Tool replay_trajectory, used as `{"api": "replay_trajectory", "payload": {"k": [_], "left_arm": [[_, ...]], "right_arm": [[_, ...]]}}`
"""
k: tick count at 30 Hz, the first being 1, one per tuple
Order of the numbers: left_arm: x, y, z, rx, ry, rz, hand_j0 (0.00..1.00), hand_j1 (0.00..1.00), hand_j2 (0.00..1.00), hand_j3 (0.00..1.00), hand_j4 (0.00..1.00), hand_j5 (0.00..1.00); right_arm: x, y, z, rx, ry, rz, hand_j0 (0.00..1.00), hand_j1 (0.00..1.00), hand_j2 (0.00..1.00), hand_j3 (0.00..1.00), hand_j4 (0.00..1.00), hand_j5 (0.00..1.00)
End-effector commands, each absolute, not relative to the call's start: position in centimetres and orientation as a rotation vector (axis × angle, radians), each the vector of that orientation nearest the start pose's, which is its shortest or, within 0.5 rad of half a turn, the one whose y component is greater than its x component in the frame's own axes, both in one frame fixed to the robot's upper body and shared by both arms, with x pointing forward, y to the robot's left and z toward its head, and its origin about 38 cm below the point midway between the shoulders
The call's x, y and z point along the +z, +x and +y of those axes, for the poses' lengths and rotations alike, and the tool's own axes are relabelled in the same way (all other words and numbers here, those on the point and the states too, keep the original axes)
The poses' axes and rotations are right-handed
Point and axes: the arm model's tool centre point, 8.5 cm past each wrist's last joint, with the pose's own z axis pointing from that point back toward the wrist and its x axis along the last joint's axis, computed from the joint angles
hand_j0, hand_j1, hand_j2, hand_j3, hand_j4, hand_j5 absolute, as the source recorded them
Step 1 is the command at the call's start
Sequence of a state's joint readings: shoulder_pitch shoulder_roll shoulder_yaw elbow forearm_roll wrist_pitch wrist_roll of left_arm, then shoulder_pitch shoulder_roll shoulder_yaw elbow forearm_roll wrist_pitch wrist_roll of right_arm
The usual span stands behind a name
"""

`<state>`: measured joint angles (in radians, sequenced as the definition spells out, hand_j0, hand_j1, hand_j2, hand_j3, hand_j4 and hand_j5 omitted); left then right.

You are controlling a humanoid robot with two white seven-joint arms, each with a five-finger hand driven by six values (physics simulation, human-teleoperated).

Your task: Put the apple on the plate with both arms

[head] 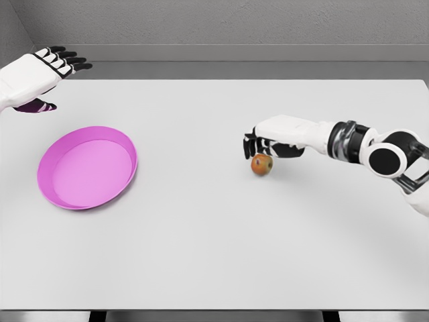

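Note:
A small red-orange apple (261,164) sits on the white table right of centre. My right hand (258,145) hovers just above and behind it, fingers curled downward over its top; whether they touch it I cannot tell. Left of centre lies the pink plate (50,191), a shallow round dish with nothing in it. Above the table's far left corner my left hand (57,64) is raised, its fingers spread and holding nothing.
The white table (214,255) fills most of the view, with its front edge near the bottom. A grey wall runs behind the far edge. A wide stretch of tabletop separates the apple from the plate.

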<state>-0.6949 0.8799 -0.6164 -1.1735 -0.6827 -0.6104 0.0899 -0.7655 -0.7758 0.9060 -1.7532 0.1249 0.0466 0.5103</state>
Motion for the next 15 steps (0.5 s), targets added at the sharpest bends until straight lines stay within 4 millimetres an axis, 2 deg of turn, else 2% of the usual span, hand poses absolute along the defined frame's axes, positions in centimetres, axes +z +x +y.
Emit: {"api": "replay_trajectory", "payload": {"k": [1, 2, 3, 8, 12, 13, 15], "left_arm": [[24.0, 46.7, 39.4, -1.822, 0.953, -1.591, 1.00, 1.00, 1.00, 1.00, 1.00, 1.00], [24.0, 46.7, 39.4, -1.821, 0.954, -1.592, 1.00, 1.00, 1.00, 1.00, 1.00, 1.00], [24.0, 46.7, 39.4, -1.821, 0.954, -1.592, 1.00, 1.00, 1.00, 1.00, 1.00, 1.00], [24.0, 46.7, 39.4, -1.818, 0.955, -1.596, 1.00, 1.00, 1.00, 1.00, 1.00, 1.00], [23.8, 46.7, 38.4, -1.841, 0.940, -1.607, 1.00, 1.00, 1.00, 1.00, 1.00, 1.00], [23.6, 46.8, 37.9, -1.867, 0.939, -1.602, 1.00, 1.00, 1.00, 1.00, 1.00, 1.00], [24.4, 47.1, 34.7, -1.962, 0.943, -1.632, 1.00, 1.00, 1.00, 1.00, 1.00, 1.00]], "right_arm": [[24.2, 42.2, -21.1, 1.814, -0.242, -1.375, 0.70, 0.70, 0.70, 0.70, 0.70, 0.70], [24.9, 42.4, -22.4, 1.797, -0.278, -1.371, 0.88, 0.88, 0.88, 0.88, 0.88, 0.88], [25.6, 42.7, -23.6, 1.777, -0.313, -1.369, 0.99, 0.99, 0.99, 0.99, 0.99, 0.99], [26.4, 43.1, -28.1, 1.698, -0.402, -1.323, 1.00, 1.00, 1.00, 1.00, 1.00, 1.00], [26.6, 43.9, -33.0, 1.588, -0.484, -1.266, 1.00, 1.00, 1.00, 1.00, 1.00, 1.00], [26.8, 44.1, -33.8, 1.568, -0.500, -1.260, 1.00, 1.00, 1.00, 1.00, 1.00, 1.00], [26.9, 44.4, -35.6, 1.515, -0.524, -1.249, 1.00, 1.00, 1.00, 1.00, 1.00, 1.00]]}}
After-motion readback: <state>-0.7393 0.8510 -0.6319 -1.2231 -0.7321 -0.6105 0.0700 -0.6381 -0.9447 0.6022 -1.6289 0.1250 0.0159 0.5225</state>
